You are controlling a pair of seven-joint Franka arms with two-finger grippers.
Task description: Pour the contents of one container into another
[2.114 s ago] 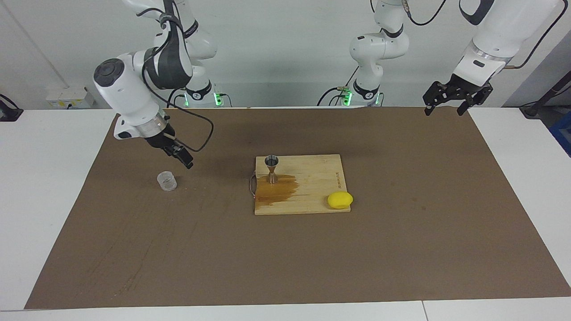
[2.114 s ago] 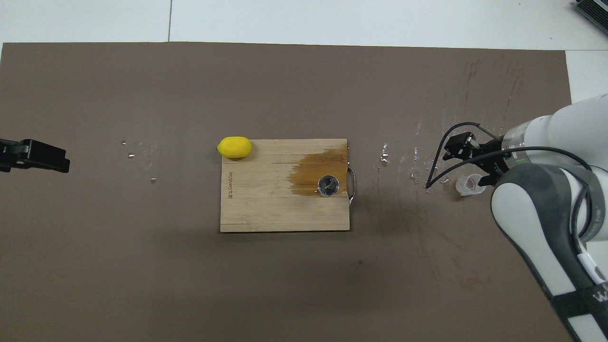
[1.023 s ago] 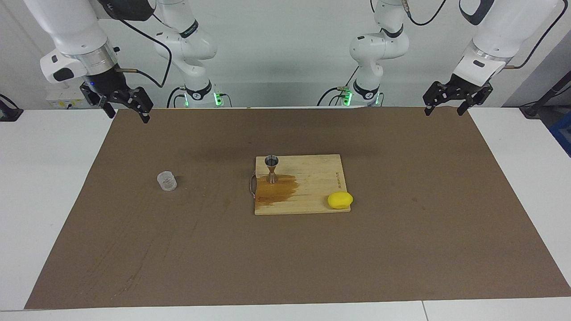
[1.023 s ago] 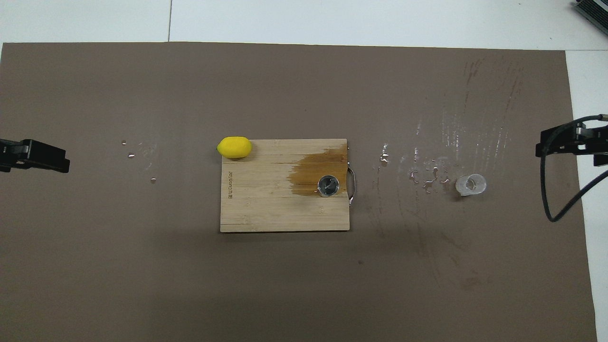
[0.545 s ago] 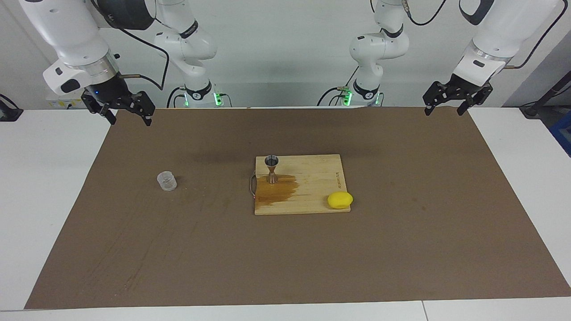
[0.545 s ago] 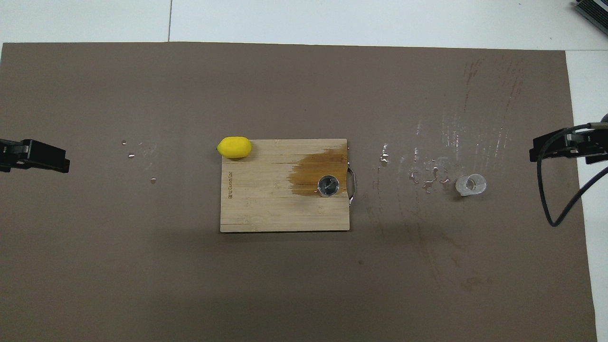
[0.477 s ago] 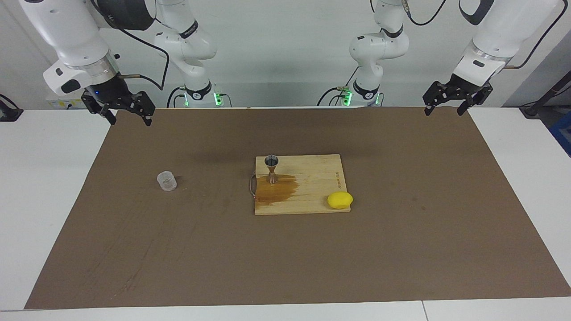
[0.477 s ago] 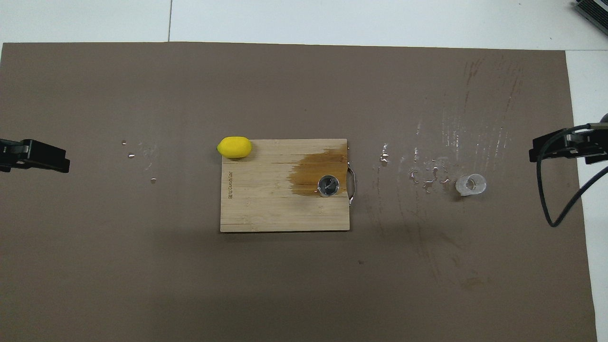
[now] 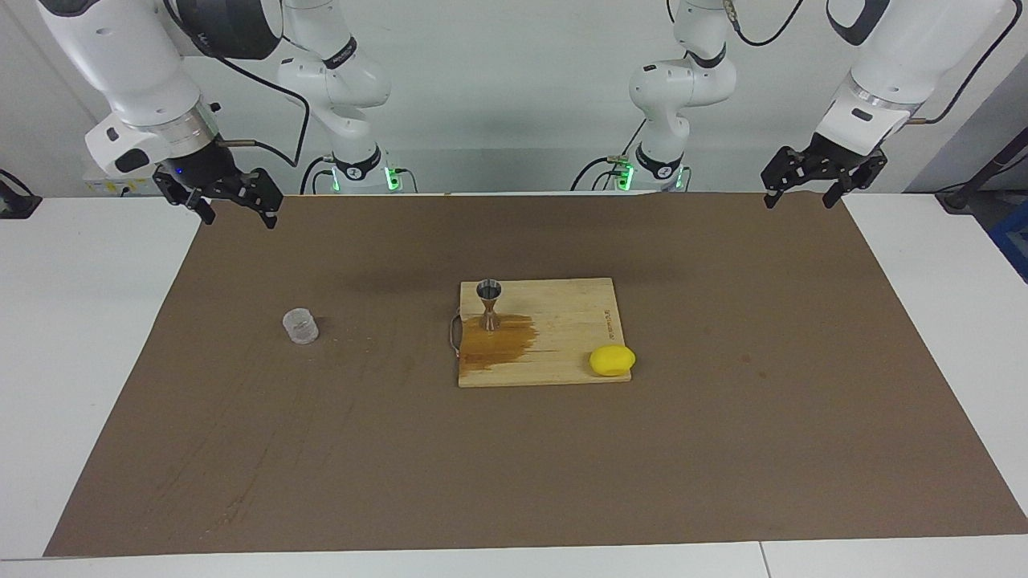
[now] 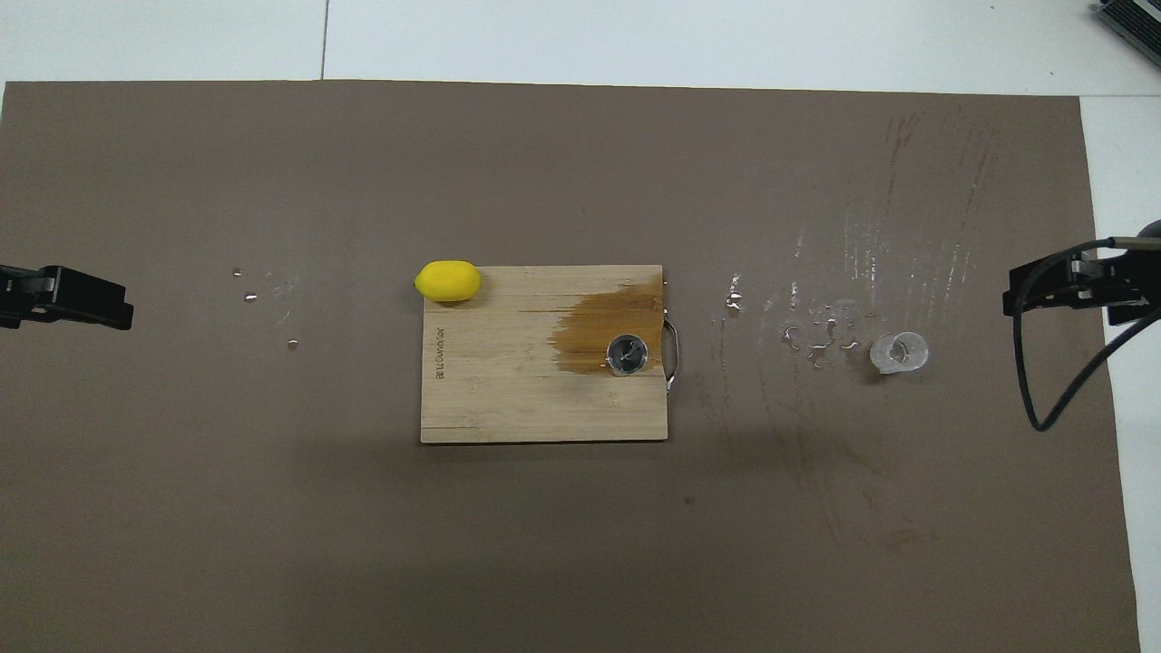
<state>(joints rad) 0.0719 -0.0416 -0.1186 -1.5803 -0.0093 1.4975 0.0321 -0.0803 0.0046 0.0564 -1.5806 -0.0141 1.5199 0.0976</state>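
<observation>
Small clear ribbed cup (image 9: 300, 326) upright on brown mat (image 9: 723, 449), toward right arm's end. Shiny silver hourglass jigger (image 9: 489, 303) upright on wet wooden board (image 9: 562, 321). Right gripper (image 9: 233, 201), left gripper (image 9: 803, 186) raised, fingers apart, empty. Pouring likely finished; nothing further needed.

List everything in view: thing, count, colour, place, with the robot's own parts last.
clear cup: 1, clear, standing on the mat toward the right arm's end
jigger: 1, silver, upright on the cutting board
cutting board: 1, light wood with a dark wet patch, mid-table
lemon: 1, yellow, on the board's corner toward the left arm's end
mat: 1, brown, covering the table
droplets: several, clear, on the mat beside the cup
right gripper: 1, black, open, raised over the mat's edge
left gripper: 1, black, open, raised, waiting
</observation>
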